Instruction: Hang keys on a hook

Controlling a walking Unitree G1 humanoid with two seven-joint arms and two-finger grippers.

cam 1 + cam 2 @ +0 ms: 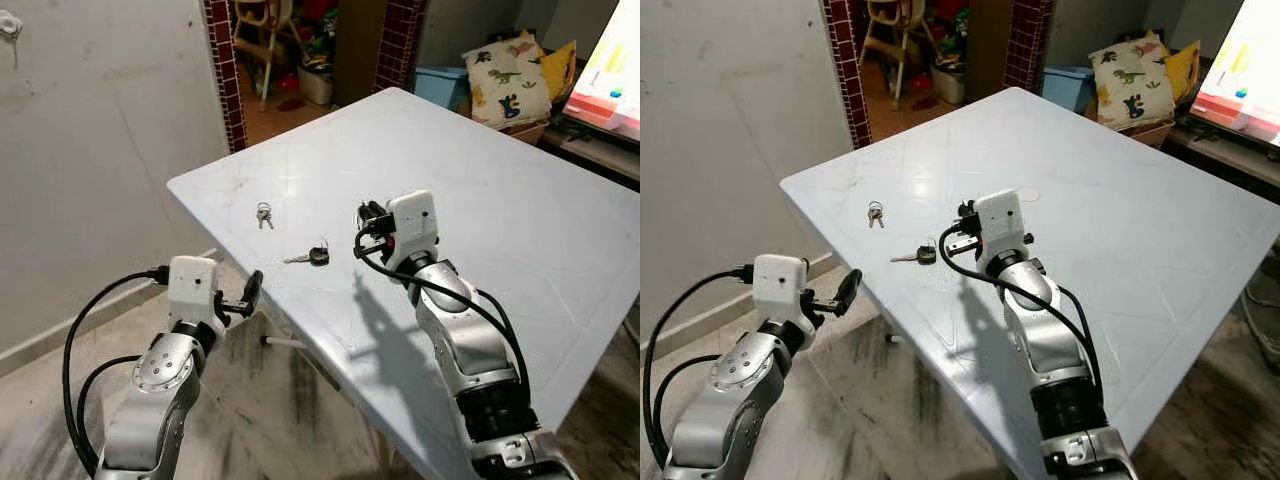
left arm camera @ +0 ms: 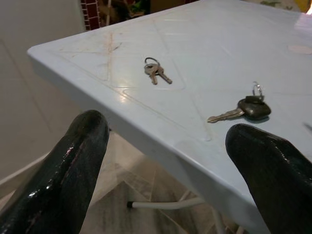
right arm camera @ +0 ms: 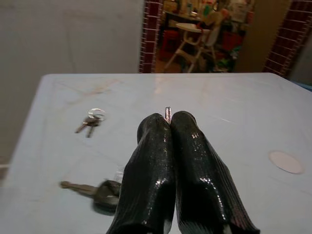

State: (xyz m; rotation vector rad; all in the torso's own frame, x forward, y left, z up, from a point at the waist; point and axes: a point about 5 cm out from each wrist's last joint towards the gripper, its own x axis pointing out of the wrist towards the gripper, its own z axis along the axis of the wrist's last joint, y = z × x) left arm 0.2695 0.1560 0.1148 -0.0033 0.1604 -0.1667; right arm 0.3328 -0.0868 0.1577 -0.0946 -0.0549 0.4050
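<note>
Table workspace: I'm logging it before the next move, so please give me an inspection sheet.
Surface: pale table, scuffed, with a faint round mark.
Job's things: ringed key pair and black-headed key lie apart on the table. A white wall fitting may be the hook; cannot tell.
Clutter: nothing seen.
Grippers: left gripper has its jaws open, off the table's edge. Right gripper is above the table beside the black-headed key, jaws shut on a small metal piece.
Cables: black cable loops run along both arms, clear of the keys.
Surroundings: tiled doorway, dinosaur cushion, blue bin.
</note>
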